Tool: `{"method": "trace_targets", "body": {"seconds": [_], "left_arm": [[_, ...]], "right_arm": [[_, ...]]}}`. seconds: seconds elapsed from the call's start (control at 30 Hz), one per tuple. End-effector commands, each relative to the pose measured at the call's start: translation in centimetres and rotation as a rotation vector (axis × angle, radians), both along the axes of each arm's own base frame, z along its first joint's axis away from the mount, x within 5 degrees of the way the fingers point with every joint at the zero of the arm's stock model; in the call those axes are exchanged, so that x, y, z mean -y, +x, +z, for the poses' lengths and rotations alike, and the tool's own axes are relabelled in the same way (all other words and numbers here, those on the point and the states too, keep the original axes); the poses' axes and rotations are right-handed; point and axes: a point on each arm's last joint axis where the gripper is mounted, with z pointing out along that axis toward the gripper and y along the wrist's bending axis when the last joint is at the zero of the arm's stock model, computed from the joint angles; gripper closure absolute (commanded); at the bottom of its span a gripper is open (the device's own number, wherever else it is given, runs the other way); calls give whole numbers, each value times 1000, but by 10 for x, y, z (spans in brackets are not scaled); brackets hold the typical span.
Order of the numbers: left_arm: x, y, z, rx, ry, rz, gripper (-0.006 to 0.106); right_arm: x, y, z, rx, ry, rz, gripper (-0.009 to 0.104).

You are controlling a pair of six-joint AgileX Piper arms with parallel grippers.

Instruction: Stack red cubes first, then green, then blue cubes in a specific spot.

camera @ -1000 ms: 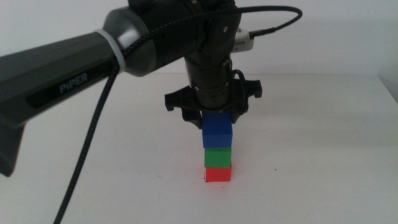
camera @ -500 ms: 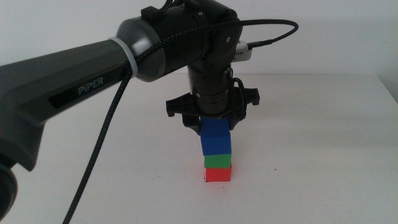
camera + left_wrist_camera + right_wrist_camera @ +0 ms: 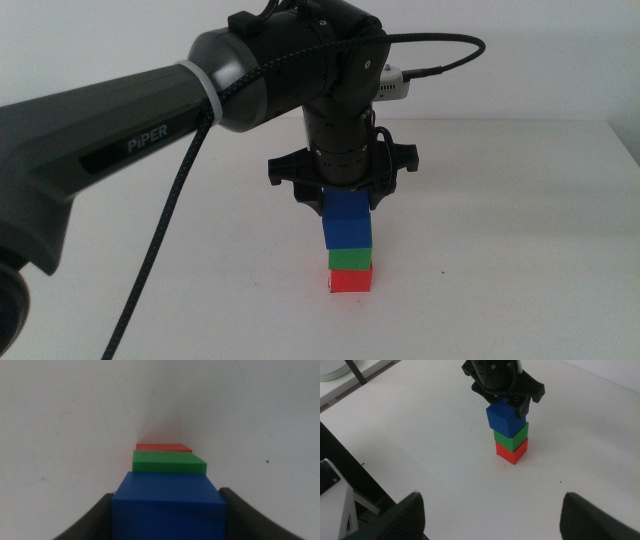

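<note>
1. Left gripper (image 3: 345,200) hangs straight down over the stack, its two jaws pressed against the sides of the blue cube (image 3: 348,221); the fingertips are partly hidden behind that cube.
2. Blue cube sits on the green cube (image 3: 350,258), slightly turned against it; whether it rests fully cannot be told.
3. Green cube lies on the red cube (image 3: 351,281), which stands on the white table (image 3: 520,250).
4. Right gripper (image 3: 490,510) waits well apart from the stack, jaws spread wide with nothing between them, their tips in view.
</note>
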Motion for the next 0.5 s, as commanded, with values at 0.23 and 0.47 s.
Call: {"method": "trace_targets", "body": {"seconds": [0.23,0.47], "left_arm": [[4,1,-2,2,-29,-30,89],[4,2,-2,12,-26,-55,66]], "right_arm": [[0,0,-1,14,-3,4,4],[0,0,-1,14,-3,4,4]]}}
